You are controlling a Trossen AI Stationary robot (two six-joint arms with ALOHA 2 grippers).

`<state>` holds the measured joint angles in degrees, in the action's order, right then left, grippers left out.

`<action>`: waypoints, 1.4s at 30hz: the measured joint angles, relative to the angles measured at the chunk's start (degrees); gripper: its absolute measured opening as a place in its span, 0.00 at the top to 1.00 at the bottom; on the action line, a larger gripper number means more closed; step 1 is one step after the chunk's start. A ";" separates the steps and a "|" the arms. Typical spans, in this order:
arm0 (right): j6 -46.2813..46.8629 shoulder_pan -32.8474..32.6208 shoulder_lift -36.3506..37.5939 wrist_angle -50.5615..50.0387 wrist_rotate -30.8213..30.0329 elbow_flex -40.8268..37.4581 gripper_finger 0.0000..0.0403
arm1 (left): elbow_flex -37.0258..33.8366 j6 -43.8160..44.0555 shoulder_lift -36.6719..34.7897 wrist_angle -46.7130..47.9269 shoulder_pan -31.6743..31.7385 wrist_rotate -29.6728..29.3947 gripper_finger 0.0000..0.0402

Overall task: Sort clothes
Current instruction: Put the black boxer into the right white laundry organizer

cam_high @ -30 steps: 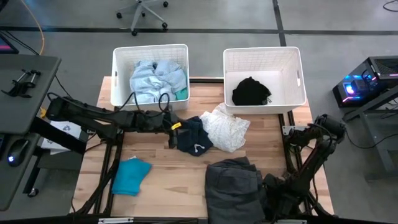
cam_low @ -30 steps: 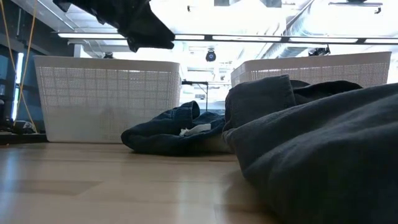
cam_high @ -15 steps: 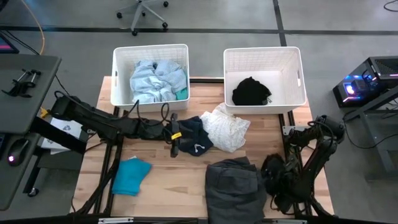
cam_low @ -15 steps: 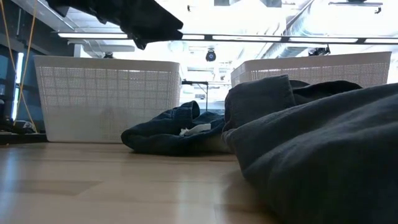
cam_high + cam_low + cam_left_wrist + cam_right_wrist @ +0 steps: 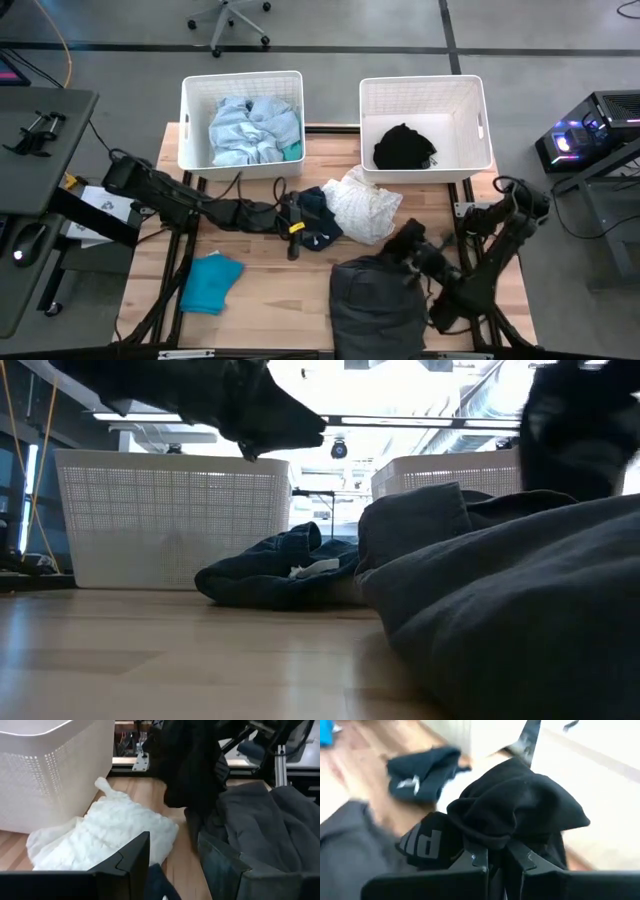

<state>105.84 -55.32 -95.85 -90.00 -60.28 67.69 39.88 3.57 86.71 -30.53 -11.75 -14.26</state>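
While lifted, black garment [image 5: 515,795] fills right tool [image 5: 497,860].

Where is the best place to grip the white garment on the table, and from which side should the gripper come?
Probably from straight above, on the raised, crumpled middle of the white garment. It lies in a loose heap between the navy garment and the right basket, so its folds give the fingers something to pinch. The open left gripper is nearest; the right gripper already holds a black garment.

The left gripper [image 5: 294,232] reaches out low at mid-worktop, its 2 fingers [image 5: 125,865] parted. The right gripper [image 5: 408,243] is raised, fingers [image 5: 480,860] clamped on black fabric.
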 joint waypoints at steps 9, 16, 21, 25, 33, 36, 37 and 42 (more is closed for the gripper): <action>-23.11 13.91 0.75 -0.04 -9.63 4.74 0.98 | 0.00 0.02 3.36 -2.92 0.00 -0.02 0.61; -42.79 24.29 6.81 0.01 -17.54 10.12 0.98 | 0.00 -0.75 3.44 -2.82 0.02 -0.01 0.61; -52.70 33.08 14.65 -0.01 -22.90 11.87 0.98 | 0.00 -1.22 3.44 -2.78 0.02 -0.02 0.61; -55.96 43.32 21.42 -0.08 -23.81 10.67 0.98 | 0.00 -1.22 3.44 -2.80 0.02 -0.02 0.61; -63.49 66.65 27.15 2.80 -12.25 4.16 0.97 | 0.00 -1.23 3.44 -2.84 0.11 -0.02 0.61; -76.53 74.49 26.84 11.66 -1.55 1.74 0.97 | 0.00 -1.25 3.44 -3.14 0.11 -0.02 0.61; -81.71 76.90 26.81 15.91 2.89 0.84 0.97 | 0.00 -1.25 3.44 -3.51 0.11 -0.02 0.61; -98.52 86.52 25.57 34.49 22.50 -1.63 0.97 | 0.00 -1.25 3.41 -4.09 0.11 -0.01 0.61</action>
<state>7.31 31.20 -70.29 -55.51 -37.78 66.06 39.88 2.33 90.13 -34.62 -11.64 -14.27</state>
